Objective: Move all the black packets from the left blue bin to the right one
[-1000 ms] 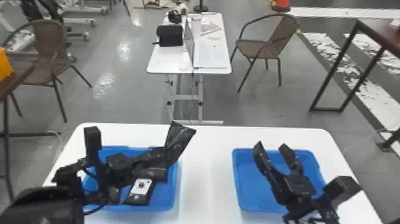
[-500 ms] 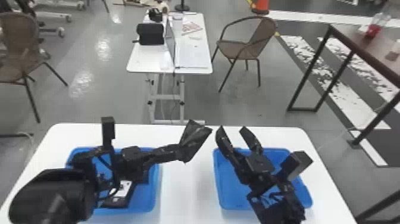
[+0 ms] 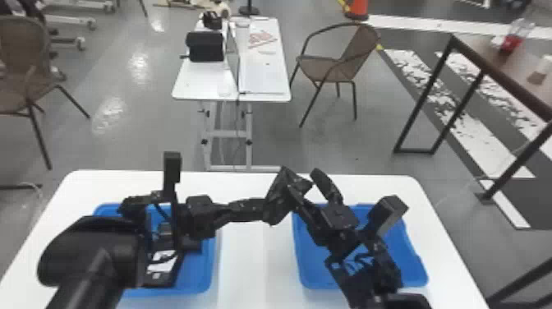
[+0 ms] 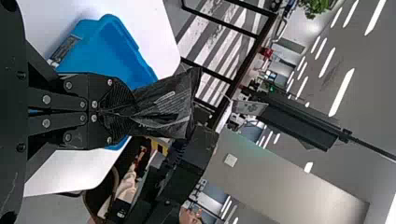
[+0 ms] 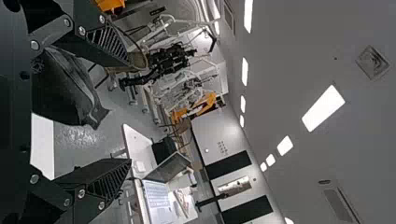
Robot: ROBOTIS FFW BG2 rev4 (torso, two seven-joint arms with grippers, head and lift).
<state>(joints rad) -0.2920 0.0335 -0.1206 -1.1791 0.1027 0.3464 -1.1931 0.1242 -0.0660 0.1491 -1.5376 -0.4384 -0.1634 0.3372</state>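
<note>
My left gripper (image 4: 127, 112) pinches a black packet (image 4: 163, 105) and has brought it inside my wide-open right gripper (image 5: 136, 114), probably for passing over.

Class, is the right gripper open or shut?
Open: in its wrist view, the right gripper has its two fingers standing well apart.

Wears black nearly all over, with a smooth, rounded arm shell (image 3: 94, 250) and a square-edged block (image 3: 172, 168). Has thin, dark cables (image 3: 162, 212) curving beside the shell, round silver screws (image 4: 46, 99) and slanted ribs along black, tapered fingers (image 5: 109, 44).
</note>
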